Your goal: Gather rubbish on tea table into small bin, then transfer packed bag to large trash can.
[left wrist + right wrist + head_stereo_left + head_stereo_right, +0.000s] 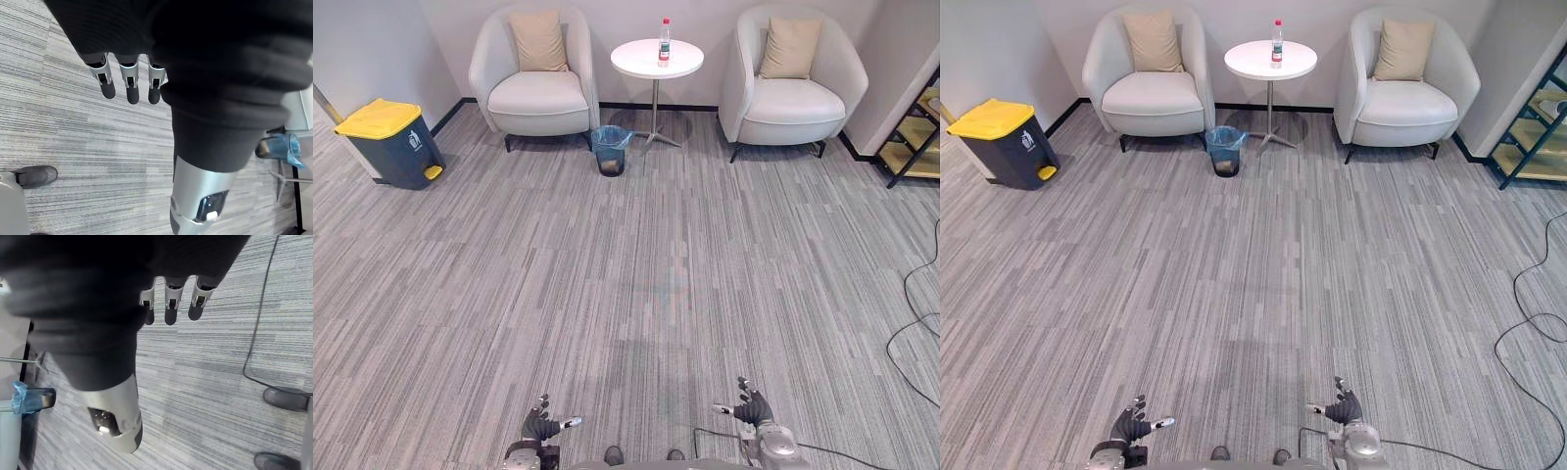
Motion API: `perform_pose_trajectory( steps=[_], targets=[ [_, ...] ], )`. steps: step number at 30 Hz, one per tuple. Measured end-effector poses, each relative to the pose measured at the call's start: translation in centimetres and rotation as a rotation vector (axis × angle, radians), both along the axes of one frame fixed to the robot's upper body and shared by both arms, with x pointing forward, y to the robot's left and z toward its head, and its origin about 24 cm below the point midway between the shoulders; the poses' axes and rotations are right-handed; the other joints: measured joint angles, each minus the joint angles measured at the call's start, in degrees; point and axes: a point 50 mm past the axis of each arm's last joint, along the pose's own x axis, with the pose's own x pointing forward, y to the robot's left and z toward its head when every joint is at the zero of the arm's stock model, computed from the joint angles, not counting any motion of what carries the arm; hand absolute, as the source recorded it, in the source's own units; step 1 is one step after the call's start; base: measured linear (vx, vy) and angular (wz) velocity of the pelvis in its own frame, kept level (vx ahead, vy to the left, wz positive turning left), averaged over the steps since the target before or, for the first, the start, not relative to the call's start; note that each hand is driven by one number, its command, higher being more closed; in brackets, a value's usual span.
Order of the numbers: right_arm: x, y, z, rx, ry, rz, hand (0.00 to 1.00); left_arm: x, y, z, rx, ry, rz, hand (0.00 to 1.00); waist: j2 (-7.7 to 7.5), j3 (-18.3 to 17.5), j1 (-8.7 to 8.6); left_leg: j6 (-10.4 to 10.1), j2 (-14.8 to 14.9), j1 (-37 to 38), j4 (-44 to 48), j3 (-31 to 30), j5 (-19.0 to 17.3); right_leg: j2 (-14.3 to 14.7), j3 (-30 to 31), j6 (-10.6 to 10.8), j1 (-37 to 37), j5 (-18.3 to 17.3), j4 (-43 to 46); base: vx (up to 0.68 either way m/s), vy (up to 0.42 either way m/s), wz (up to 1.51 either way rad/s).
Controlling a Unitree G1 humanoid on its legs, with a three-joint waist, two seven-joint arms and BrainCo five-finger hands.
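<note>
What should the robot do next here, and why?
Probably walk forward toward the round table: the bottle on it and the small bin beside it stand far ahead, and the left robot hand and right robot hand are open and empty.

Far off by the table (636,61), small bin (611,147): sth dark inside, too small to tell what. On the table, bottle (664,41): contents can't tell. Far right, wooden shelf (913,157) cut off by pic's edge.
</note>
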Motion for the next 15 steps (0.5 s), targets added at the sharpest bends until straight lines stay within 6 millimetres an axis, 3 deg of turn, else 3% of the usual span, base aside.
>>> perform_pose_trajectory(
  steps=[15],
  targets=[
    [-1.2, -2.4, 0.0, 0.005, 0.002, -0.162, 0.0, -0.6, 0.2, -0.3, -0.013, 0.029, 0.013, 0.0, 0.13, -0.67, -0.02, 0.04, 0.0, -0.1, -0.14, -0.5, 0.03, 0.05, -0.6, 0.02, 0.09, -0.02, -0.2, 0.0, -0.005, 0.01]
  ],
)
